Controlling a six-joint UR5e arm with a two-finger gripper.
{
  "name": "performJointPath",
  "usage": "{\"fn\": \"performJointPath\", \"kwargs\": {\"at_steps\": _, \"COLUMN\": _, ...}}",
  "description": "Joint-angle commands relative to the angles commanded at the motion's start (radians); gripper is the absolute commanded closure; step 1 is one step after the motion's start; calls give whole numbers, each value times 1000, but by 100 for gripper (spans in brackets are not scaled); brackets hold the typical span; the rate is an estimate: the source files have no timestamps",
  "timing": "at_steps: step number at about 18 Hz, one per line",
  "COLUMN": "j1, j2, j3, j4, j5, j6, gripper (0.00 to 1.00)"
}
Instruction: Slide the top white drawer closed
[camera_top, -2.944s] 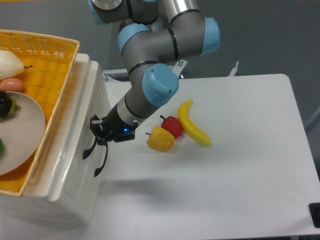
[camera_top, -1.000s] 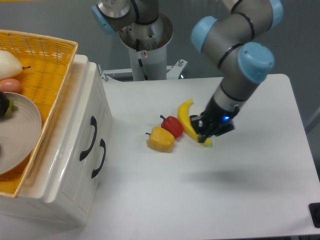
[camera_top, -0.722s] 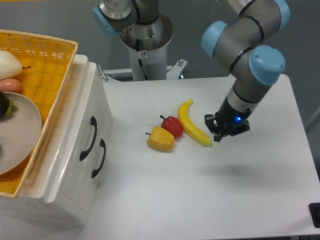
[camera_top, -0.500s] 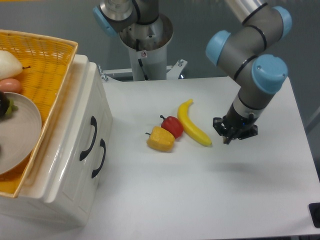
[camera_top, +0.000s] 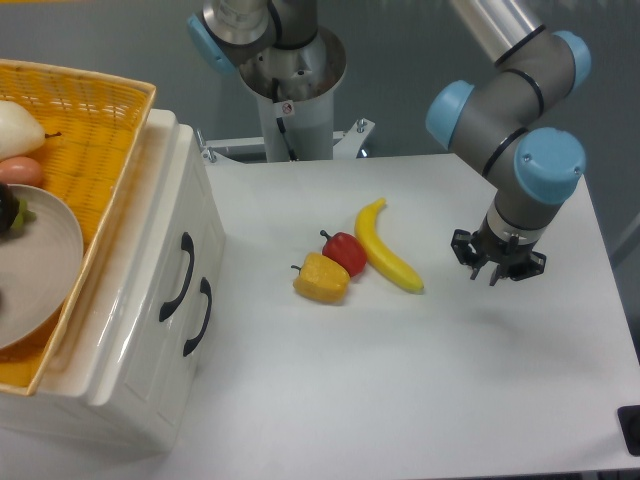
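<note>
Since the earlier frame my fingers (camera_top: 497, 268) swung from the drawer handle to the table's (camera_top: 480, 400) right side.
Fingers narrow, empty; top white drawer (camera_top: 165, 270) sits flush: rigid, glossy, best pushed on its front panel.

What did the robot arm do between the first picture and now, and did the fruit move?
The gripper left the top white drawer, where it was at the black handle, and swung right across the table, past the banana, to hover over bare tabletop. The drawer front still sits level with the lower one. The banana, red pepper, yellow pepper and wicker basket stayed put.
</note>
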Motion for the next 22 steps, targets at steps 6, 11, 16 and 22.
{"fn": "performJointPath", "kwargs": {"at_steps": 6, "j1": 18, "j2": -8, "j3": -2, "j4": 25, "j5": 0, "j6": 20, "gripper": 0}}
{"fn": "performJointPath", "kwargs": {"at_steps": 11, "j1": 35, "j2": -23, "j3": 3, "j4": 55, "j5": -3, "j6": 28, "gripper": 0}}
{"fn": "performJointPath", "kwargs": {"at_steps": 16, "j1": 48, "j2": -54, "j3": 34, "j4": 107, "j5": -11, "j6": 31, "gripper": 0}}
{"fn": "performJointPath", "kwargs": {"at_steps": 22, "j1": 52, "j2": -75, "j3": 98, "j4": 104, "j5": -41, "j6": 188, "gripper": 0}}
